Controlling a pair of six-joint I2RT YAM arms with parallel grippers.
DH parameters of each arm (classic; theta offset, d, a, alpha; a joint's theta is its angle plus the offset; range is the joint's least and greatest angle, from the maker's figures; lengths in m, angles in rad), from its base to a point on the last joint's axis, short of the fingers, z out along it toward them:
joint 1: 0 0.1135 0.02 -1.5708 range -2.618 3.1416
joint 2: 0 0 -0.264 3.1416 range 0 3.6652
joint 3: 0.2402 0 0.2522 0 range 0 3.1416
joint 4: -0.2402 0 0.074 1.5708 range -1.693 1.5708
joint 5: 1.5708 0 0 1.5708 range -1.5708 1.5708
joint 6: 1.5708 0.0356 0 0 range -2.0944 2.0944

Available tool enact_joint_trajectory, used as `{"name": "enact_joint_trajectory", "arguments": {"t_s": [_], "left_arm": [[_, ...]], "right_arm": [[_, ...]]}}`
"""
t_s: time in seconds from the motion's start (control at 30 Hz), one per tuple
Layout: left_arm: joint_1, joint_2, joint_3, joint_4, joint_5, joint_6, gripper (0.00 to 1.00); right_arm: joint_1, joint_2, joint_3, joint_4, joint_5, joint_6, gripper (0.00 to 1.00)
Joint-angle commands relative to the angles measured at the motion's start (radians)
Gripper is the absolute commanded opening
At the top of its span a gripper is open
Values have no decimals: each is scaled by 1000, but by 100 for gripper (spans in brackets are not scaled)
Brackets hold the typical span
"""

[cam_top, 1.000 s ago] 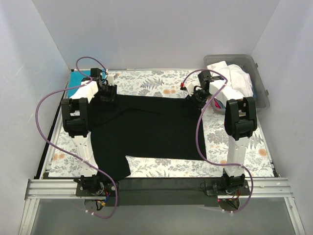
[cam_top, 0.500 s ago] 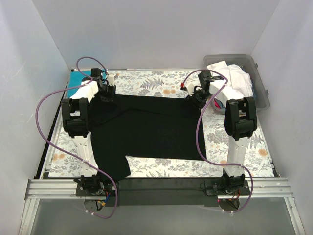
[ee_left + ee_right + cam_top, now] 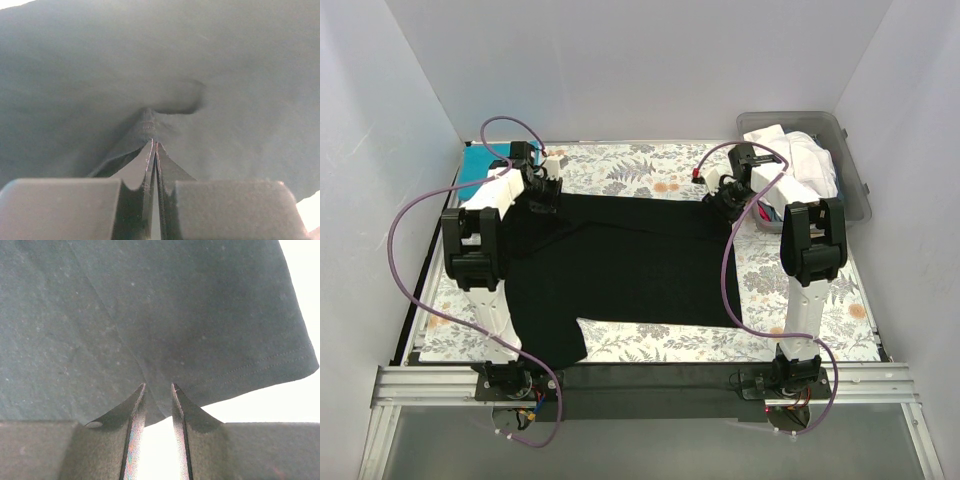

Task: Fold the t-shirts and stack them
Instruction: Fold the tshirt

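Left gripper (image 3: 153, 144) is pinching a black t-shirt (image 3: 620, 260) fold, fully closed; right gripper (image 3: 157, 386) is hovering narrowly parted, hem just beyond its tips.

**Top view:** Light is bright, even and diffuse, and the white walls (image 3: 620, 70) show no glare. Focus is sharp throughout. Shadows on the desk (image 3: 620, 170) are soft and faint. The shirt (image 3: 620, 260) reads as flat black with little fold detail.

**Left wrist view:** The picture is dim, soft and low in contrast. The left pincer (image 3: 153, 145) is blurred. Two corners are blown white.

**Right wrist view:** This view is sharper, and the hem stitching resolves. The desk beyond the hem is overexposed to plain white. The right pincer (image 3: 157, 386) is out of focus.
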Motion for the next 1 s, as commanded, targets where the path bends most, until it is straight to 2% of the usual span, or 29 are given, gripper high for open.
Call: {"name": "enact_joint_trajectory", "arguments": {"t_s": [0.0, 0.13, 0.17, 0.23, 0.3, 0.4, 0.53, 0.63, 0.77, 0.83, 0.97], "left_arm": [[-40, -170, -69, -55, 66, 20, 0], [-87, -251, -184, -86, 95, 28, 0], [-93, -257, -200, -104, 104, 38, 7], [-97, -280, -237, -156, 131, 67, 27], [-97, -325, -257, -181, 145, 87, 38], [-66, -357, -212, -193, 173, 86, 39], [15, -310, -110, -192, 181, 49, 39], [103, -274, -90, -121, 110, 9, 41], [140, -244, -89, -131, 63, 54, 45], [164, -239, -100, -123, 14, 43, 46], [239, -236, -91, -149, 26, -21, 48]], "right_arm": [[-14, -14, 22, -25, -17, -8, 32], [-18, -19, 29, -30, -14, -9, 33], [-18, -19, 32, -32, -14, -11, 33], [-21, -19, 38, -35, -13, -11, 33], [-20, -19, 45, -41, -14, -11, 33], [-21, -16, 51, -45, -19, -9, 33], [-21, -14, 51, -53, -36, 6, 33], [-14, -11, 48, -65, -47, 20, 33], [-1, -57, 12, -74, -41, 8, 43], [15, -68, -1, -76, 1, 3, 43], [25, -65, -21, -73, 67, 12, 43]]}}
